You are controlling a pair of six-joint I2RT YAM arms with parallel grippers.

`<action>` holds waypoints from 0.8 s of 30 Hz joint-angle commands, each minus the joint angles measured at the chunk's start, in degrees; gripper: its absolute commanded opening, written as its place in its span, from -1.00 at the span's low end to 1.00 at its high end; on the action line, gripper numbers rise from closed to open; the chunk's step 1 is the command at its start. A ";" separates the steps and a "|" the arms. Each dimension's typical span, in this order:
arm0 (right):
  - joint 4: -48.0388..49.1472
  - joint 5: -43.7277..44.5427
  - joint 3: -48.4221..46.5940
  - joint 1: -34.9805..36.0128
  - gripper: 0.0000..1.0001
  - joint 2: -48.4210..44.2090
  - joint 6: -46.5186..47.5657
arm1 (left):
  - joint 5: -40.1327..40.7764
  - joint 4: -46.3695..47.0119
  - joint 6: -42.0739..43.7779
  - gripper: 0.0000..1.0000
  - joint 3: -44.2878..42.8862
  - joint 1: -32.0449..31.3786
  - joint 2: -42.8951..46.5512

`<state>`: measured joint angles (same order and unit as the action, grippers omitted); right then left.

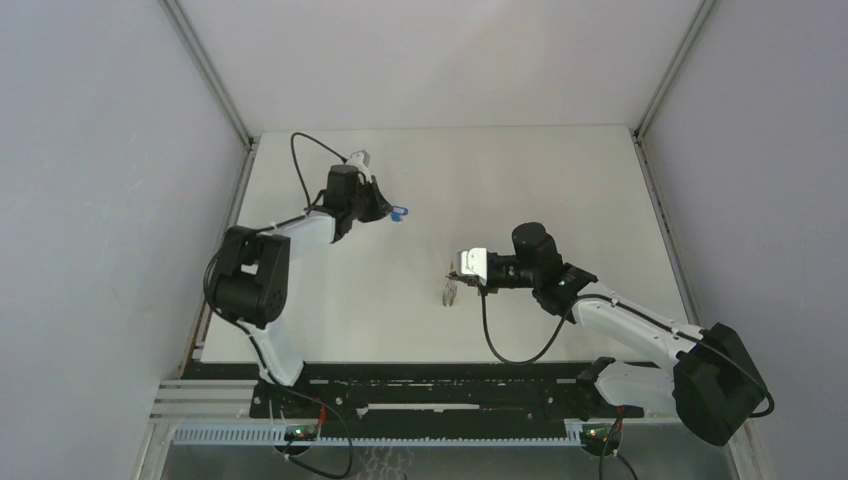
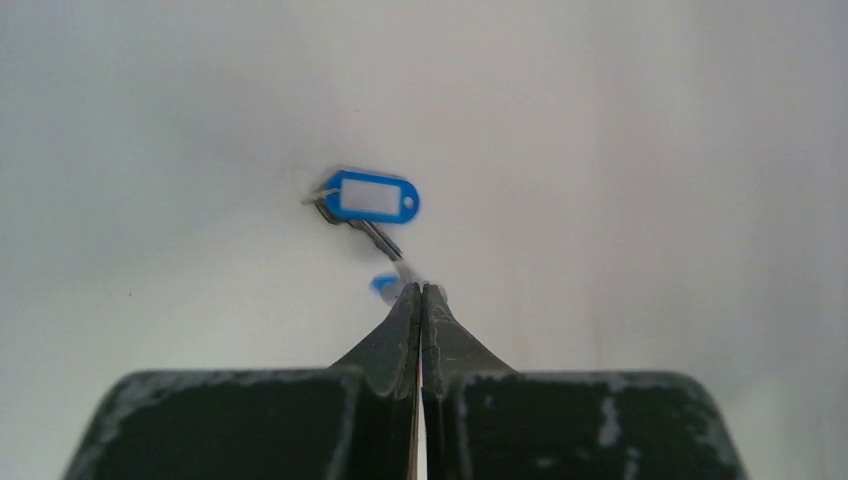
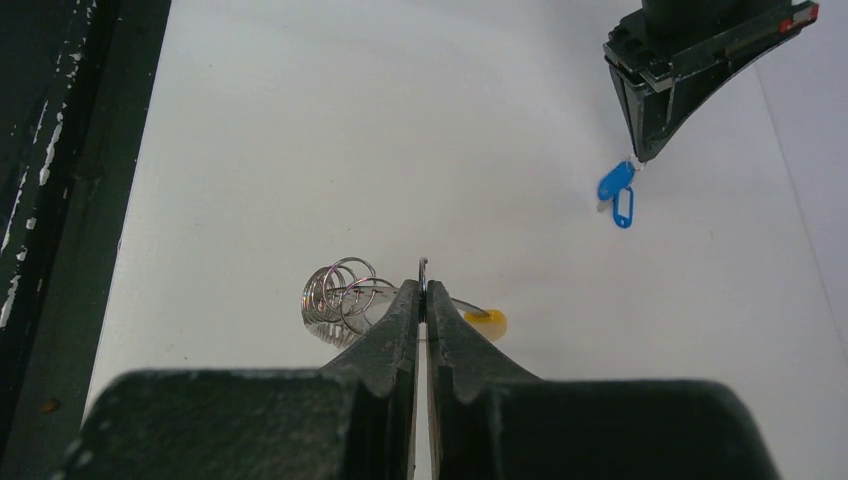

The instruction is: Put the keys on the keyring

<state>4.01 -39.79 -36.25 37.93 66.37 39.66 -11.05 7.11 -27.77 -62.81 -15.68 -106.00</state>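
Note:
My left gripper [image 1: 385,210] is shut left of the middle of the table; in the left wrist view [image 2: 421,290] a blurred blue tag [image 2: 385,284] sits right at its tips. A second key with a blue tag and white label [image 2: 375,197] shows just beyond; I cannot tell whether it hangs or lies on the table. Both tags [image 3: 615,185] show below the left gripper in the right wrist view. My right gripper [image 1: 455,275] is shut on the keyring's thin wire [image 3: 422,265], held above the table. Its silvery coils [image 3: 335,295] hang left of the fingers, its yellow part [image 3: 488,322] right.
The white table [image 1: 560,200] is walled by grey panels left, right and behind. A black rail [image 1: 430,385] runs along the near edge by the arm bases. The right arm's cable [image 1: 500,345] loops over the table.

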 commanded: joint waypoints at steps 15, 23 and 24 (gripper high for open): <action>3.19 1.06 0.81 1.77 -1.00 -3.47 -0.20 | 3.93 20.31 14.07 -0.99 38.48 -14.92 37.79; 3.47 1.85 1.03 2.31 -1.00 -4.05 -0.15 | 13.33 1.46 12.99 -1.00 43.70 -23.12 54.39; 3.51 1.83 1.07 2.32 -1.00 -4.05 -0.19 | 13.98 -1.10 12.49 -1.00 43.74 -23.72 55.60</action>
<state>4.10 -38.50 -35.22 39.59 64.01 39.66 -2.98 15.84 -15.44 -20.47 -37.15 -54.65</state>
